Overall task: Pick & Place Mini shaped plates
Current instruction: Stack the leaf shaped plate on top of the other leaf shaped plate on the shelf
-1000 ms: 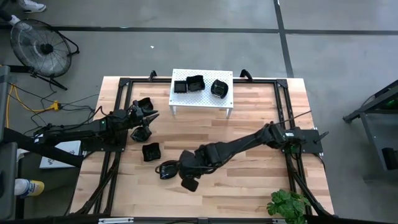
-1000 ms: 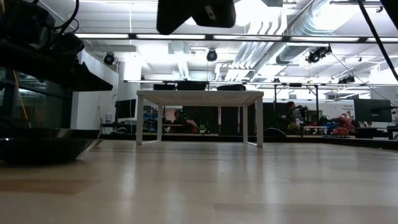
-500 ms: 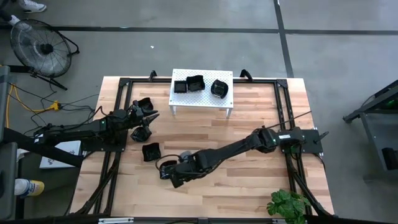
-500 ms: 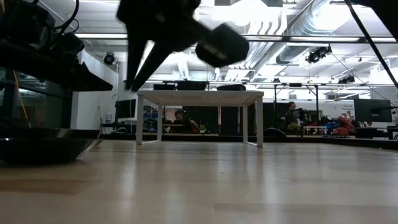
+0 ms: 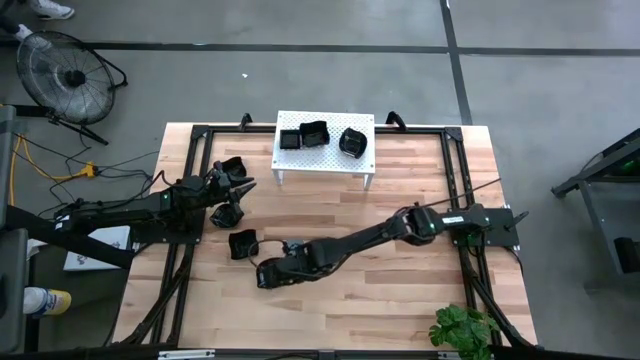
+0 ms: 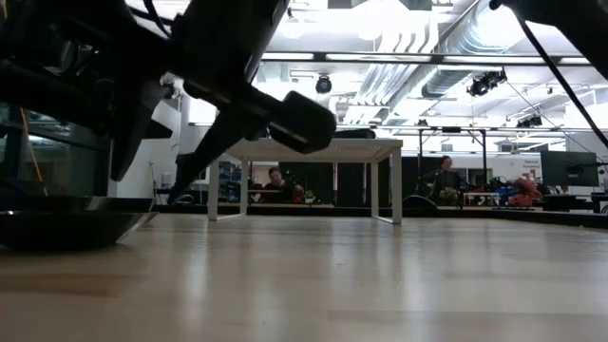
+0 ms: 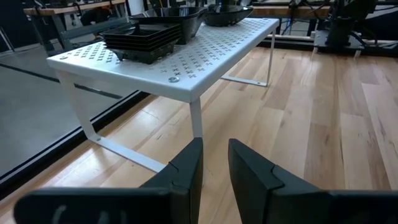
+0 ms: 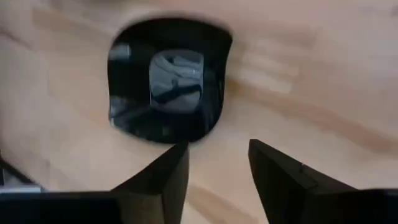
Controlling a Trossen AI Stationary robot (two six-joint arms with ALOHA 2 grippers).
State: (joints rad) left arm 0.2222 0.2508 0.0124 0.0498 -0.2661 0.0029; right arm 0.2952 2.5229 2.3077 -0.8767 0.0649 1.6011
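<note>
Right hand [image 8: 214, 168]: moved left, lower, now right by a black plate [image 8: 168, 87] on the worktop [image 5: 400, 280], fingers apart.
Left hand [image 7: 214, 171]: same spot, fingers a little apart.

The stand [image 5: 324, 150] sits at the far middle of the counter [image 5: 400, 290], with plates on it in a row: a stack at the left [image 5: 289, 139], one just right of it [image 5: 315, 132], one further right [image 5: 352, 142]. The left gripper [image 5: 237, 190] rests at the counter's left, near two plates [image 5: 233, 166] [image 5: 227, 213]. Nearer, a plate [image 5: 243, 243] lies left of centre, and just right of it the right gripper [image 5: 266, 277] is over another plate [image 8: 168, 87].
</note>
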